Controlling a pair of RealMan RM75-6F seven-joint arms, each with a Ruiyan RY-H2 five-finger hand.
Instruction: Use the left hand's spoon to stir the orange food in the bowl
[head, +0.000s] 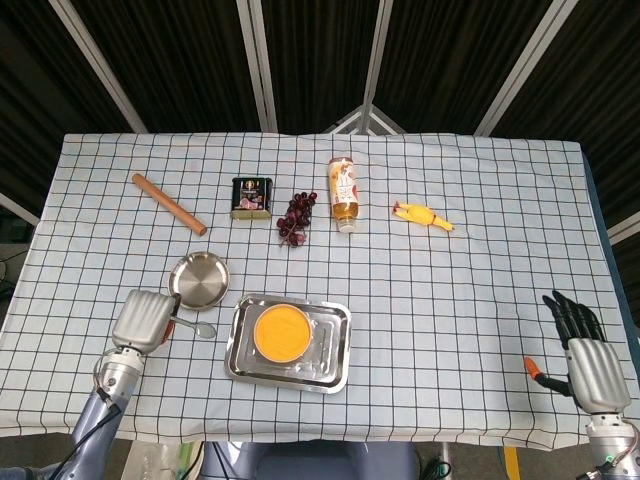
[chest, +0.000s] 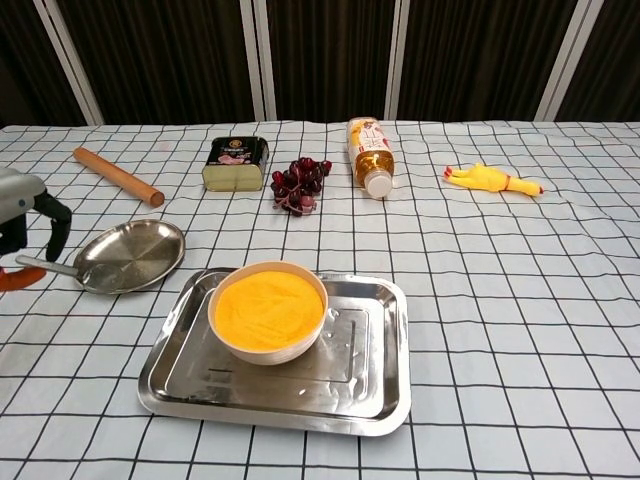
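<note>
A white bowl (head: 281, 332) (chest: 267, 310) full of orange food stands at the left of a steel tray (head: 338, 365) (chest: 385, 385) near the table's front. My left hand (head: 143, 320) (chest: 24, 212) grips a metal spoon (head: 196, 327) (chest: 55, 266) by its handle, left of the tray. The spoon is off the cloth, its tip pointing right toward the round plate and the bowl. Seen only in the head view, my right hand (head: 585, 355) hovers over the table's front right corner, fingers stretched out and holding nothing.
A round steel plate (head: 198, 281) (chest: 130, 255) lies just behind the spoon. Along the back sit a rolling pin (head: 168, 203), a tin (head: 251, 197), dark grapes (head: 297, 218), a lying bottle (head: 344, 193) and a yellow rubber chicken (head: 421, 216).
</note>
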